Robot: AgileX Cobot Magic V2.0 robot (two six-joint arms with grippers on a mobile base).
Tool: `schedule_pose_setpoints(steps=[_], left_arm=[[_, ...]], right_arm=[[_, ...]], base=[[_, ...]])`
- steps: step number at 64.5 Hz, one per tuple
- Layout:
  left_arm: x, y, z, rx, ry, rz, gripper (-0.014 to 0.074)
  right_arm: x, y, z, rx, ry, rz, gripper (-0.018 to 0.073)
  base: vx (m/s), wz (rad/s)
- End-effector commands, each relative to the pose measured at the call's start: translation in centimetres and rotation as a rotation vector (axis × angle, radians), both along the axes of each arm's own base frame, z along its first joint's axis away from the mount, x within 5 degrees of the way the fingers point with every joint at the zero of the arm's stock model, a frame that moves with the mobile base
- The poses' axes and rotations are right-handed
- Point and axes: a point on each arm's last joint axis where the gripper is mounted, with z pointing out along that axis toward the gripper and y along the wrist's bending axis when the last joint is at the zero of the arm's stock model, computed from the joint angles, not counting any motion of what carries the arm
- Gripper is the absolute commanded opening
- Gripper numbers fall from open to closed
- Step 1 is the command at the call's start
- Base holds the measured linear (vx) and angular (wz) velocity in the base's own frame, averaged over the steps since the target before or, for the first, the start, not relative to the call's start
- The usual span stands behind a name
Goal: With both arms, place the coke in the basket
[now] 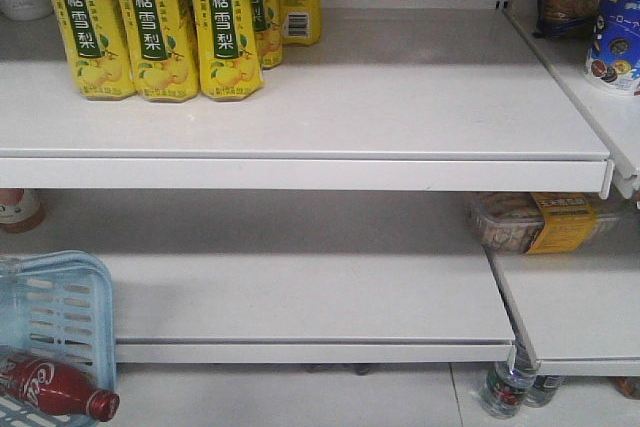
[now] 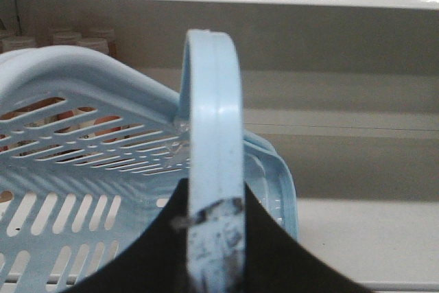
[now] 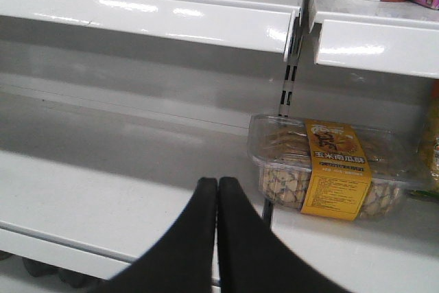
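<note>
White shelves (image 1: 300, 107): front cam only, Coca-Cola-script coke (image 1: 55, 387) in basket (image 1: 60, 307). L gripper (image 2: 212, 238) clamps basket handle (image 2: 214, 135); R gripper (image 3: 217, 190) closed, empty, cookie box (image 3: 329, 169) beyond fingertips.

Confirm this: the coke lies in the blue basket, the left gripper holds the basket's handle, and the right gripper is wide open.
One part is wrong: the right gripper is shut with nothing between its fingers, as the right wrist view shows. The coke does lie in the basket, and the left gripper does hold the handle.

shop, white shelves (image 1: 300, 107) w/ packaged drinks (image 1: 160, 22)
</note>
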Motion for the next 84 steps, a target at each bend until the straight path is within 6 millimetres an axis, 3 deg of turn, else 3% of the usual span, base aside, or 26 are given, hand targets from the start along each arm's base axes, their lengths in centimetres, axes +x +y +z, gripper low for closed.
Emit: schedule_pose_setpoints(steps=[1, 13, 21, 38, 84], left_arm=[[-0.2, 0.0, 1.8, 0.013, -0.199, 0.007, -0.0006], [-0.2, 0.0, 1.8, 0.013, -0.199, 0.007, -0.0006], [-0.2, 0.0, 1.8, 0.013, -0.199, 0.007, -0.0006], [-0.2, 0.0, 1.8, 0.013, -0.198, 0.007, -0.0006], [-0.2, 0.0, 1.8, 0.013, -0.198, 0.007, -0.0006]], right_arm=[[0.0, 0.0, 1.5, 0.010, -0.087, 0.003, -0.0010], [0.2, -0.1, 0.9, -0.054, -0.086, -0.014, -0.0010], [0.6, -0.2, -0.5, 0.009, -0.093, -0.081, -0.0010], [0.9, -0.4, -2.5, 0.009, -0.231, -0.144, -0.0010], [0.9, -0.5, -2.5, 0.029, -0.228, -0.145, -0.0010]], base=[[0.00, 0.00], [0.00, 0.00], [0.00, 0.00], [0.00, 0.00], [0.00, 0.00]])
